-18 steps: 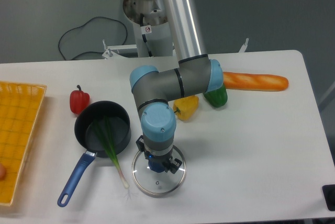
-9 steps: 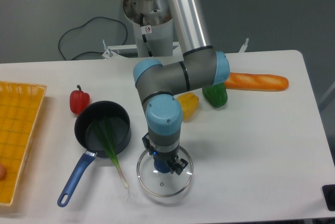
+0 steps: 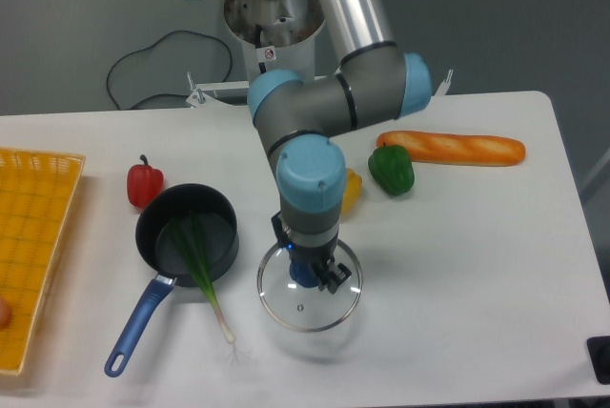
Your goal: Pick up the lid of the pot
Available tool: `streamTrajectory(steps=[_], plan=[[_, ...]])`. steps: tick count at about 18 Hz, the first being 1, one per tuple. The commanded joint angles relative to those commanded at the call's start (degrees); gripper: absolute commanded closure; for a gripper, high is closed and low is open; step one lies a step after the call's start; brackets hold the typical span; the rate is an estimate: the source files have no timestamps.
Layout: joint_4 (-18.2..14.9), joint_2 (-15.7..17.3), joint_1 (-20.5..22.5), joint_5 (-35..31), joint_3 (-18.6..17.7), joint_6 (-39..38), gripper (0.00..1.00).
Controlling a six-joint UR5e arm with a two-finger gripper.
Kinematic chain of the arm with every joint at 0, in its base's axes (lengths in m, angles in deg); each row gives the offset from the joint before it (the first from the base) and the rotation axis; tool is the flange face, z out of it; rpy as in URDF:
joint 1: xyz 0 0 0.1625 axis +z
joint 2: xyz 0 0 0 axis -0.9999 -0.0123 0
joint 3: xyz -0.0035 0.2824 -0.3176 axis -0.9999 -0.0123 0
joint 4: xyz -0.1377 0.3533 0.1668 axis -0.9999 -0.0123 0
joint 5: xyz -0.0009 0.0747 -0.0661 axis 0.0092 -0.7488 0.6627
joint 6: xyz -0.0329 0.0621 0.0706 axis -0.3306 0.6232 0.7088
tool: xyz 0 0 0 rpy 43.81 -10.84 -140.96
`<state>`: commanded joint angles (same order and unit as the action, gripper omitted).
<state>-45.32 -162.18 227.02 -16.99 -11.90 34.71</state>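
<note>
Above the table (image 3: 477,284), the jaws (image 3: 307,257) grip the lid (image 3: 310,313) by its blue knob (image 3: 302,275), near the black pan (image 3: 160,227).

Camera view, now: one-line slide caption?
UR5e end effector holding the clear pot lid by its blue knob above the table, near the black pan.
</note>
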Motion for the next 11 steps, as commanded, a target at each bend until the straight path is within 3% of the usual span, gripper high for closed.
streamTrajectory(steps=[11], plan=[[-0.97,2.64,0.70,0.09,-2.03,0.53,0.64]])
